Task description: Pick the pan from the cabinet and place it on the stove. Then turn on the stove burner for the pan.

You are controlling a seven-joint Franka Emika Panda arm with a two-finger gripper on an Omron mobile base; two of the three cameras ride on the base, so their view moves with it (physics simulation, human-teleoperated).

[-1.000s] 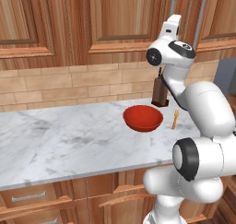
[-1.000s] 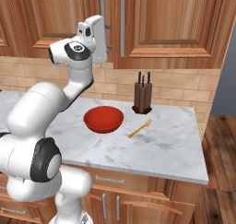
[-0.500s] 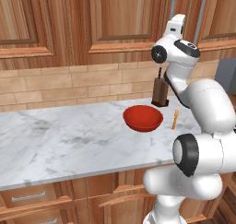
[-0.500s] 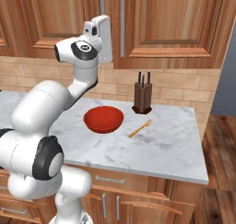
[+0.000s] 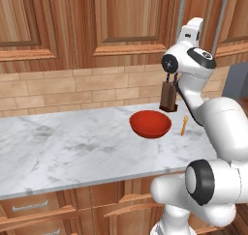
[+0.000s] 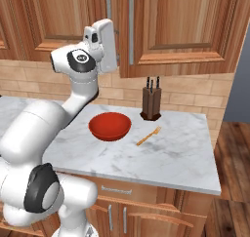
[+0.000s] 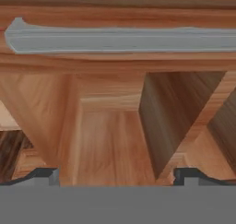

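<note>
The pan is hidden from sight; the cabinet [image 6: 171,26] is slightly open, its silver bar handle [image 7: 120,38] seen close ahead. The gripper [image 7: 115,174] is raised before it, spread wide and empty. A red bowl [image 6: 110,126] is set on the marble counter [image 6: 171,153] below

Kitchen: wood cabinets [image 5: 116,21], marble counter [image 5: 63,147], knife block [image 6: 151,104].

Even, bright rendered light; soft faint shadows on the counter [image 5: 72,152]; hand view close and slightly blurred
</note>
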